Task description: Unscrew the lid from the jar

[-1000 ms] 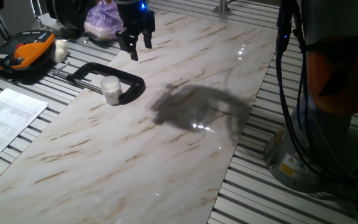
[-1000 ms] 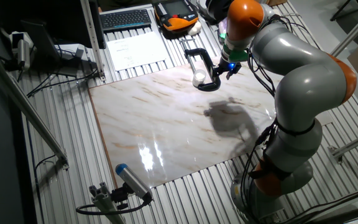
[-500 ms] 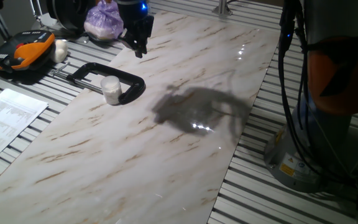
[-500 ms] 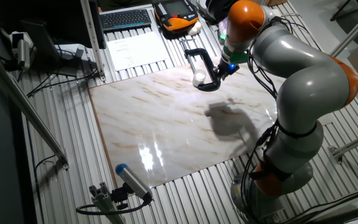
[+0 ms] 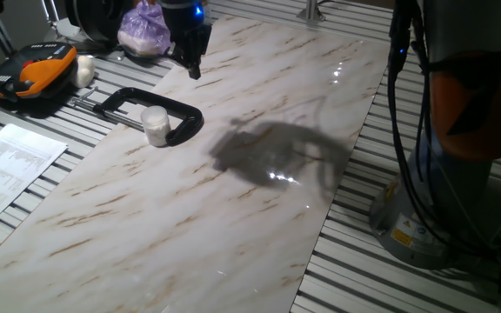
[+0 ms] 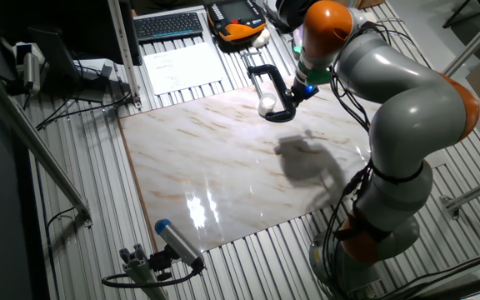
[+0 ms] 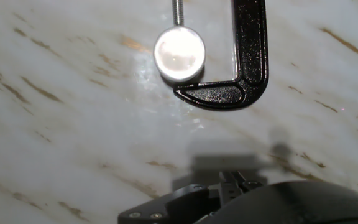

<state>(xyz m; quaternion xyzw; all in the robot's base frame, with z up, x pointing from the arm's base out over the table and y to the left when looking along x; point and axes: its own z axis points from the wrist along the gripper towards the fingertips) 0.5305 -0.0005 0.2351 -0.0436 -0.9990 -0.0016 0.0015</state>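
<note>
the jar (image 5: 156, 125), lid (image 7: 179, 53) on, sits in the black c-clamp (image 5: 174, 111) on the marble surface (image 5: 233, 209), at 8 o'clock from the raised claw (image 5: 190, 54). claw empty; shut. probably light, smooth plastic: grip the lid's rim.

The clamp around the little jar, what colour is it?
Black; the clamp shows best in the hand view.

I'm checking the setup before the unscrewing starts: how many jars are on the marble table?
1. The small translucent white jar stands on the marble table, held in the black C-clamp, its round whitish lid on.
</note>
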